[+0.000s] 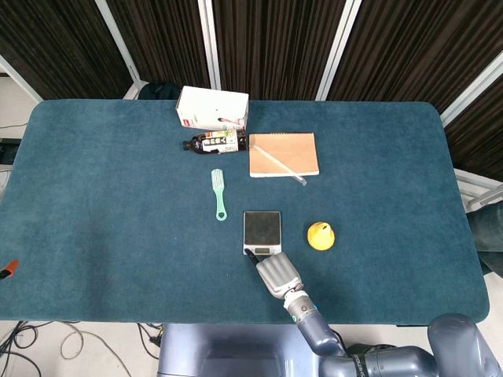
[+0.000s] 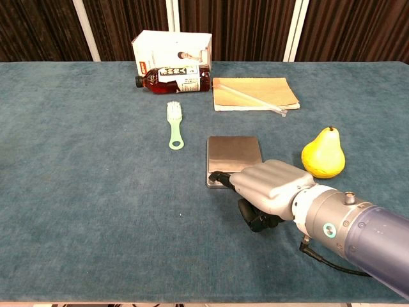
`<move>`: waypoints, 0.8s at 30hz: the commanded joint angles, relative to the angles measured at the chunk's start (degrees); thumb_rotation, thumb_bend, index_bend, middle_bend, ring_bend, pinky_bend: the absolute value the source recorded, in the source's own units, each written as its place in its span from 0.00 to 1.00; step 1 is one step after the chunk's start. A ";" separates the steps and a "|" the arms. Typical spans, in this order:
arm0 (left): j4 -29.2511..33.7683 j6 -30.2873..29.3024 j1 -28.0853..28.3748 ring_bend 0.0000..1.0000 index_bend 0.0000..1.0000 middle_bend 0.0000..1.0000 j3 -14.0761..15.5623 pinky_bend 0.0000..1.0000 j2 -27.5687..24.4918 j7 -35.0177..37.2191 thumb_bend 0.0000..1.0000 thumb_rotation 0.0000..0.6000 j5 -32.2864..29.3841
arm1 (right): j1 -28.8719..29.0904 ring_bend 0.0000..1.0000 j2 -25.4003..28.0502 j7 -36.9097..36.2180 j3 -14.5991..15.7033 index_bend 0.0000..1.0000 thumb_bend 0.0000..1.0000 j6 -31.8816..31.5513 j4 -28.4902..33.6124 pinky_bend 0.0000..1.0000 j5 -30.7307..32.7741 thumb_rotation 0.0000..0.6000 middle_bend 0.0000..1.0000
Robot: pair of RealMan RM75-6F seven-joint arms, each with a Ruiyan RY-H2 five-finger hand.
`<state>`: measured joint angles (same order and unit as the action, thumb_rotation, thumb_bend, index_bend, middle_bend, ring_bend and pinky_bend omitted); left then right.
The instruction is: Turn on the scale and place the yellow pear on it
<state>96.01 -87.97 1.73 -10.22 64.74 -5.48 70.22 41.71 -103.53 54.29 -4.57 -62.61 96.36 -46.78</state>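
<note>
One white box (image 2: 171, 43) is seen at the far side of the worktop (image 2: 77, 192); its contents cannot be told. One bottle (image 2: 172, 76) of dark liquid lies on its side just before it. The worktop is covered in blue-green napped cloth. One flat square scale (image 2: 233, 153) with a brushed metal plate is noted near the middle. One smooth yellow pear (image 2: 323, 153) stands upright to its right, apart from it. One pale green brush (image 2: 174, 124) and one brown notebook (image 2: 254, 93) with a clear stick across it are recorded. The right hand (image 2: 268, 188) is held with one finger extended onto the scale's near edge, the other fingers curled in; nothing is held.
</note>
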 commanded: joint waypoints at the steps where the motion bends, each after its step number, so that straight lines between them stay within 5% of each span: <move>1: 0.00 -0.03 -0.01 0.00 0.03 0.00 0.03 0.00 0.02 -0.03 0.00 1.00 0.02 | 0.07 0.90 -0.04 -0.18 0.26 0.05 0.90 0.03 -0.06 1.00 0.06 1.00 0.84; 24: 0.02 0.11 0.06 0.00 0.03 0.00 -0.01 0.00 0.04 -0.30 0.00 1.00 -0.23 | 0.95 0.90 -0.78 -0.62 1.08 0.26 0.90 -0.28 -1.28 1.00 1.00 1.00 0.84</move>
<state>96.03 -87.86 1.79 -10.24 64.79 -5.78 69.99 42.65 -104.29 53.66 -3.50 -62.89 95.09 -45.80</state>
